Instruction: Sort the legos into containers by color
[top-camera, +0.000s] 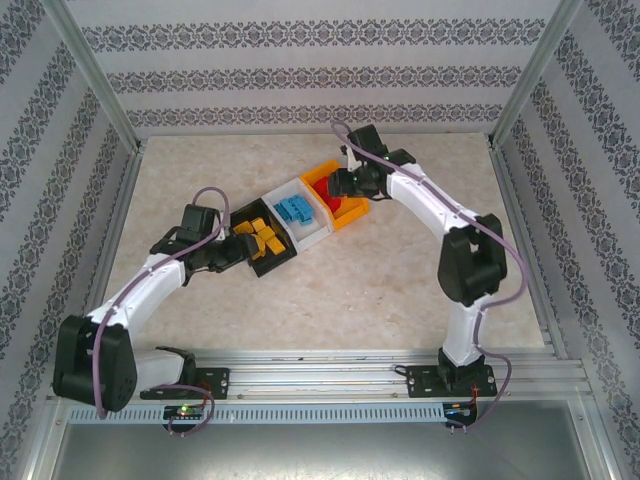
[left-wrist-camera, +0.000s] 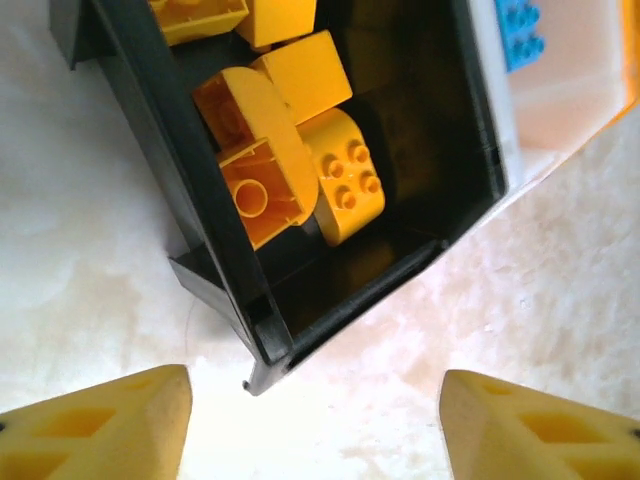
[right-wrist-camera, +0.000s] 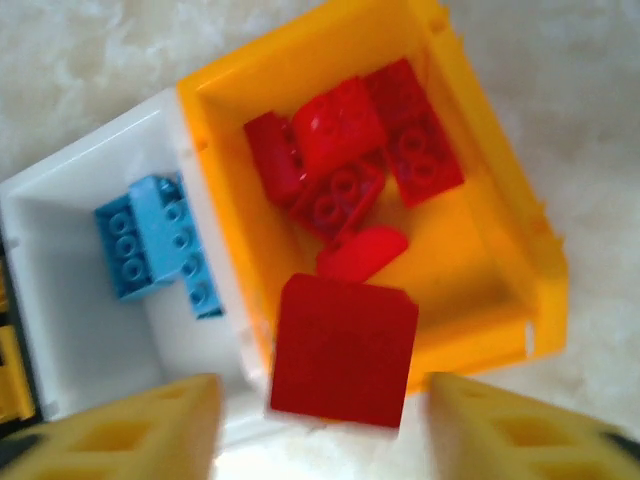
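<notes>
**Sorting nearly done: one red brick over its bin**

We see the yellow legos (left-wrist-camera: 300, 150) in the black bin (left-wrist-camera: 470, 120), blue ones (right-wrist-camera: 150, 240) in the white bin (right-wrist-camera: 60, 300) and red ones (right-wrist-camera: 350, 150) in the orange bin (right-wrist-camera: 500, 240). Our right gripper (top-camera: 338, 186) hangs over the orange bin, jaws apart, with a blurred red brick (right-wrist-camera: 345, 350) loose between them. Our left gripper (left-wrist-camera: 315, 420) gapes empty beside the black bin. We judge little remains.

The beige marbled table (top-camera: 400, 290) carries three bins near its middle, touching in a row that slants from 8 o'clock to 2 o'clock. The black bin (top-camera: 288, 258) is at the 8 o'clock end, the white bin (top-camera: 312, 236) between, and the orange bin (top-camera: 350, 218) at the 2 o'clock end.
</notes>
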